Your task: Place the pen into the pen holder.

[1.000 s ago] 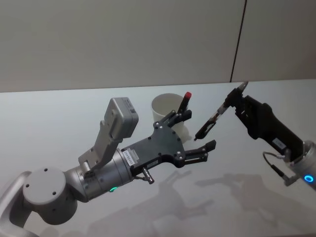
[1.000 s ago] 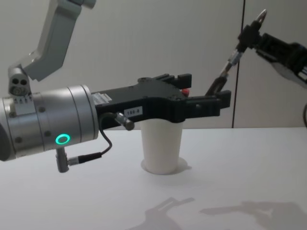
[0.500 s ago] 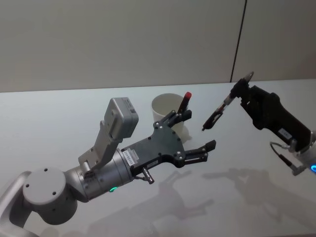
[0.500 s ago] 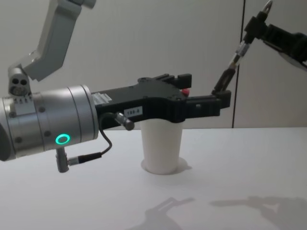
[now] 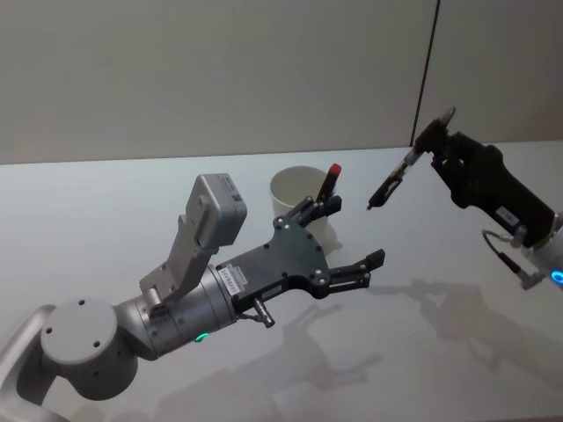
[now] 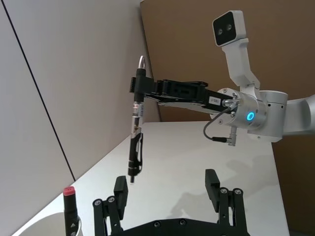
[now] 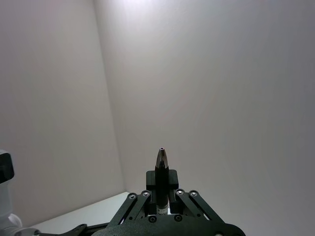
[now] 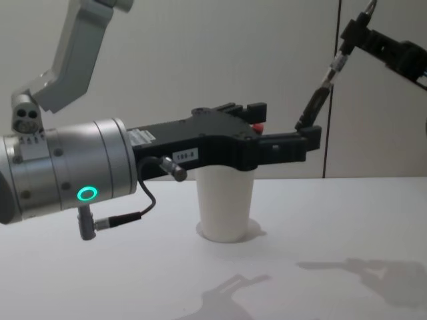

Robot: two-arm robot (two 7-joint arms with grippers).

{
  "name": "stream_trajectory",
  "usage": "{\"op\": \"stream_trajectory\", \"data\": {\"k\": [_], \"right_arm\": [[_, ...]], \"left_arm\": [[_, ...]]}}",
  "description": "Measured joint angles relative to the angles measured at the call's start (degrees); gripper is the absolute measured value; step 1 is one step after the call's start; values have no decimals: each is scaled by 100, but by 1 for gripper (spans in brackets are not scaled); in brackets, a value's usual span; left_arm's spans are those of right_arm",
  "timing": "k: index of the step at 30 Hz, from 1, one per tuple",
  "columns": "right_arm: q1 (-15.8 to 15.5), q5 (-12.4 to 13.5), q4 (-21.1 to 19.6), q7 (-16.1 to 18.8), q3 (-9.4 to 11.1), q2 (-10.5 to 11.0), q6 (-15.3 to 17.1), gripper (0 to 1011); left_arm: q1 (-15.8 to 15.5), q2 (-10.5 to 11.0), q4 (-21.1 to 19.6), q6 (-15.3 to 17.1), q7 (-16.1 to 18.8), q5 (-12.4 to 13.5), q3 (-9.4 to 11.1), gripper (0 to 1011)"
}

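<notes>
Right gripper (image 5: 435, 141) is clamped on the upper end of the pen (image 5: 390, 185). The pen hangs tilted in the air above the table (image 5: 106, 202), near its far edge and to the right of the pen holder (image 5: 288, 189), with its lower end slanting toward the holder. Left gripper (image 5: 354, 234) hovers just in front of the pen holder with fingers spread wide; the holder stands near the middle of the far edge, with a red-capped marker (image 5: 333, 175) upright inside.

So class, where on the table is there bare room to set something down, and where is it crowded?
Bare table left of the cup, and below the right gripper holding the pen. Crowded right of the cup, where the left gripper hovers open.
</notes>
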Motion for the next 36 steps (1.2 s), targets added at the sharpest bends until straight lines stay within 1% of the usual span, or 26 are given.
{"op": "stream_trajectory", "data": {"k": [11,20,26,36], "right_arm": [[375,-47,528,-2,-68,-184,-237,123],[598,-176,800,-54,-185,-341,-404,123],[742,-347,952,-145,-291,-466,-523,123],[915,-745,1084,-408,-455,-626,-718,123]], "left_arm": [[0,0,0,0,0,0,0,1003],[0,0,0,0,0,0,0,1003],[0,0,0,0,0,0,0,1003],[0,0,0,0,0,0,0,1003]]}}
